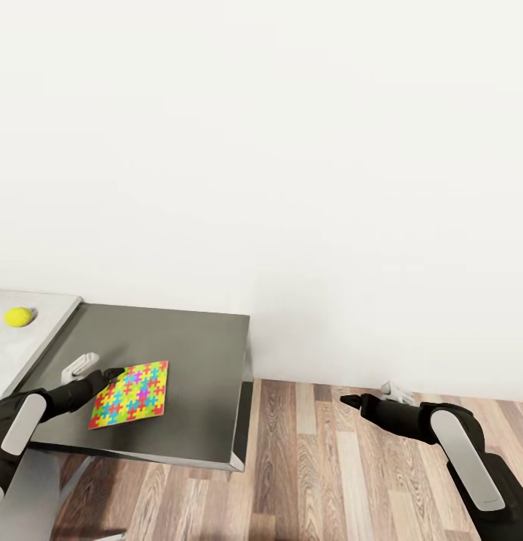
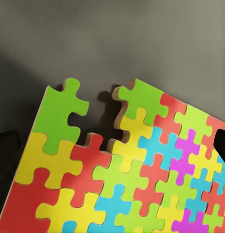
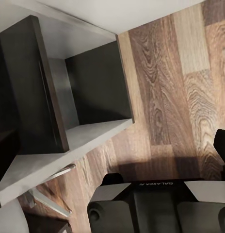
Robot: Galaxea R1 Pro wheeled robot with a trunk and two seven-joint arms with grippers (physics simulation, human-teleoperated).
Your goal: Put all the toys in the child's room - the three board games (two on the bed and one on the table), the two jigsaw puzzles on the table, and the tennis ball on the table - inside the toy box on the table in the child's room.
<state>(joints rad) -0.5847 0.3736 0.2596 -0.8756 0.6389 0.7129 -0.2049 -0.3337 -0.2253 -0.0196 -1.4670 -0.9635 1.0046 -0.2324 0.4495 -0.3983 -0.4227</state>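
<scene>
A many-coloured jigsaw puzzle [image 1: 131, 394] lies flat on the dark table [image 1: 194, 338], near its front left part. My left gripper [image 1: 111, 373] is at the puzzle's left corner, just over it. In the left wrist view the puzzle [image 2: 127, 165] is seen close up and face-on, with a dark finger [image 2: 222, 143] at each side edge, far apart, so this gripper is open. A yellow tennis ball [image 1: 18, 317] rests on a paler grey surface [image 1: 43, 338] to the left. My right gripper [image 1: 350, 401] hangs open over the wooden floor, holding nothing.
A white wall rises behind the table. The wooden floor [image 1: 329, 466] stretches right of the table. In the right wrist view the dark table's side panel [image 3: 98, 82], the floor [image 3: 170, 87] and part of my own base [image 3: 151, 208] show.
</scene>
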